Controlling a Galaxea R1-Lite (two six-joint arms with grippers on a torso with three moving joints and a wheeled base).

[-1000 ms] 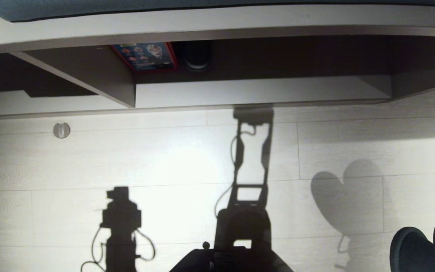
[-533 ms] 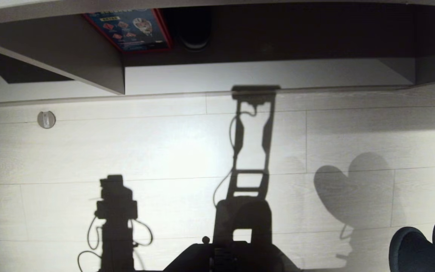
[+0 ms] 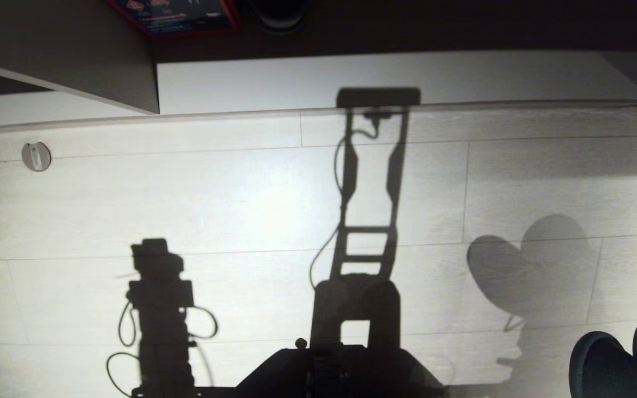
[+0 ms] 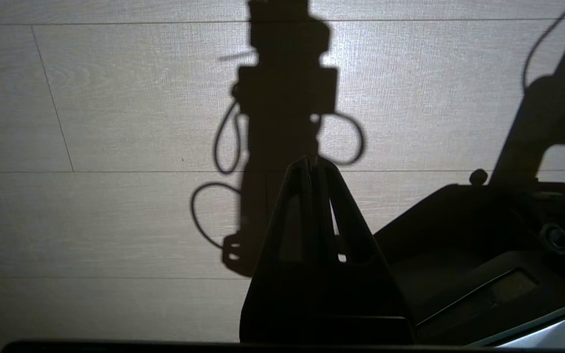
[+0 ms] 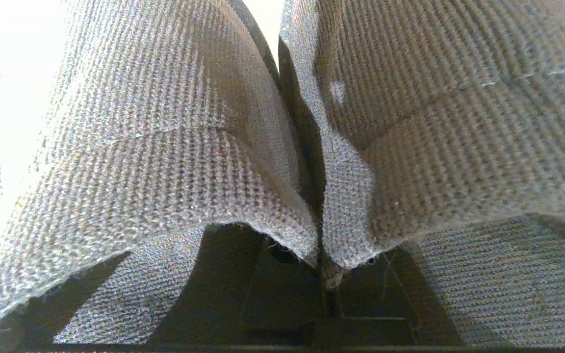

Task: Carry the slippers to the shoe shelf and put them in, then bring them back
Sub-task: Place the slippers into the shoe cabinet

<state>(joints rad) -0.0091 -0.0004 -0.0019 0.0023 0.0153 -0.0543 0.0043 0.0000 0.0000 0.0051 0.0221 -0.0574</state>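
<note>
The slippers [image 5: 145, 127], blue-grey knitted fabric, fill the right wrist view side by side. My right gripper [image 5: 322, 260] is shut on the slippers, pinching their two inner edges together. In the head view the dark slippers [image 3: 614, 367] show at the bottom right corner, hanging above the floor; the gripper itself is hidden there. The shoe shelf [image 3: 385, 77] runs along the top of the head view: a pale bottom board, a dark back and a slanted panel [image 3: 75, 55] at its left. My left gripper [image 4: 313, 164] is shut on nothing, over bare floor beside the robot base.
Pale plank floor [image 3: 213, 210] lies between me and the shelf. A round metal floor fitting [image 3: 36, 156] sits at the left. A red-edged box [image 3: 177, 14] and a dark round object [image 3: 280, 12] stand at the back of the shelf. My dark base [image 3: 335, 376] shows at the bottom.
The whole head view has shifted: the shelf and floor have slid up the picture as the camera tipped down. The arms and the held slippers have kept their place.
</note>
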